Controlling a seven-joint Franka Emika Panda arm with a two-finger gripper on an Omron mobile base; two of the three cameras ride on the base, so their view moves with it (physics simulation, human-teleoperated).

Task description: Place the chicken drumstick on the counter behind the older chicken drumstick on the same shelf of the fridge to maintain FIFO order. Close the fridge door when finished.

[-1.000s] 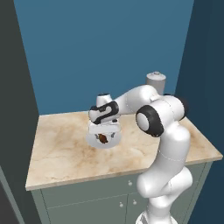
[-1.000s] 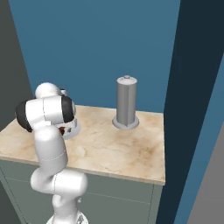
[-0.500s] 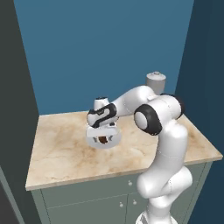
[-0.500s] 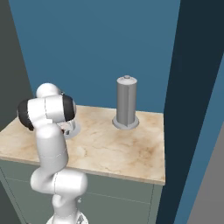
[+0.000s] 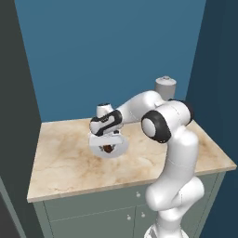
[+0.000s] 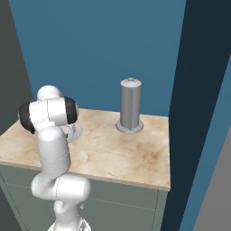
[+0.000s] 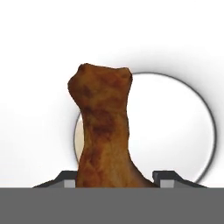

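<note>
Against the blue wall, your beige marble bench [image 5: 65, 158] carried a white plate [image 5: 109, 145] and a grey cylindrical canister [image 6: 130, 109]. You had the pincer [image 5: 107, 142] down over that plate, its tips [image 7: 166, 177] closed either side of the chicken drumstick [image 7: 105, 127], which lay between them on the plate.
</note>
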